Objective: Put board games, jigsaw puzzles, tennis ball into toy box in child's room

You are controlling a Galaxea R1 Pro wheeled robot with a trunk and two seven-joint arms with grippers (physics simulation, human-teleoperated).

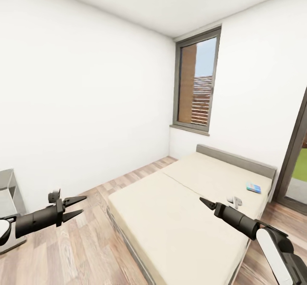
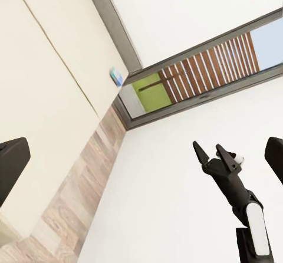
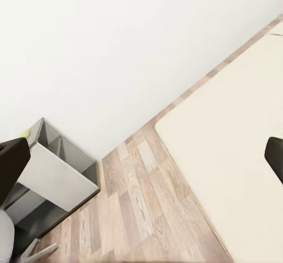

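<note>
A small blue board game (image 1: 254,188) lies on the beige bed (image 1: 179,217) near the grey headboard; the same board game (image 2: 116,75) is in the left wrist view. My left gripper (image 1: 79,206) hangs open and empty over the wood floor, left of the bed. My right gripper (image 1: 207,202) hovers above the mattress, short of the blue game, and its fingers (image 2: 200,154) stand apart with nothing between them. The grey end of the table (image 3: 59,174) sits by the wall. The toy box and jigsaw puzzles are out of view.
A tall window (image 1: 197,84) is in the far wall behind the bed. A glass door (image 1: 298,165) opens to green outside at the right. A strip of wood-plank floor (image 1: 85,242) runs between the bed and the left wall.
</note>
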